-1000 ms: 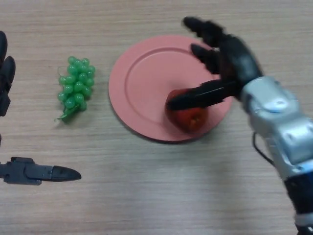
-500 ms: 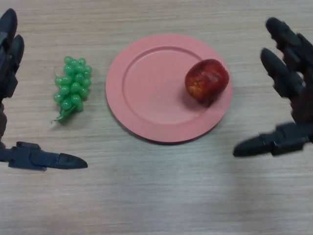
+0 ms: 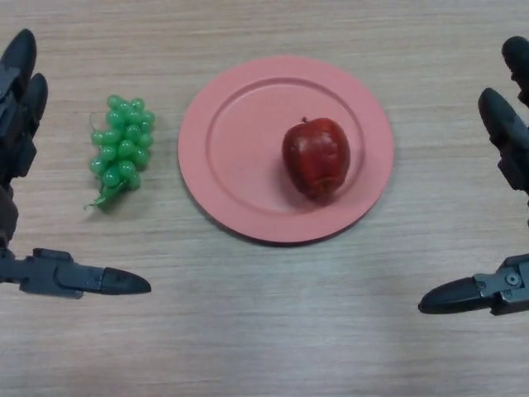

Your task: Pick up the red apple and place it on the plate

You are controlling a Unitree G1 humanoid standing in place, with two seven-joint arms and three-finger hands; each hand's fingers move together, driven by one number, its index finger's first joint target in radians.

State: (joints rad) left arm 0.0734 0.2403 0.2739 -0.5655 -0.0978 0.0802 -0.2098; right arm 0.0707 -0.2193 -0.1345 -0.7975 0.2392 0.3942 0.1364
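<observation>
You have one pink plate (image 3: 231, 198) sitting on the wooden tabletop (image 3: 264, 339), roughly midway between the left and right edges and closer to the far edge than the near one. One red apple (image 3: 316, 158) rests inside the plate, on its flat well, right of the plate's centre and toward the right rim. Its stem end points to the far edge. Nothing else lies in the plate.

One bunch of green grapes (image 3: 121, 148) lies on the bare tabletop just beside the plate's left rim, apart from it. A thin stem tip trails from the bunch's near end toward the near-left.

Your left hand (image 3: 18, 116) shows at the tabletop's left edge, fingers straight and spread, thumb stretched out well apart from them nearer the near edge; it holds nothing. Most of its palm is cut off by the frame's left side.

Your right hand (image 3: 506, 132) shows at the right edge, likewise relaxed and spread, thumb extended low toward the near edge; it grips nothing and stands well apart from the plate. Its palm and wrist run out of view, so you see only the fingers and thumb.

Count: one plate, one apple, one grape bunch, two hands.
</observation>
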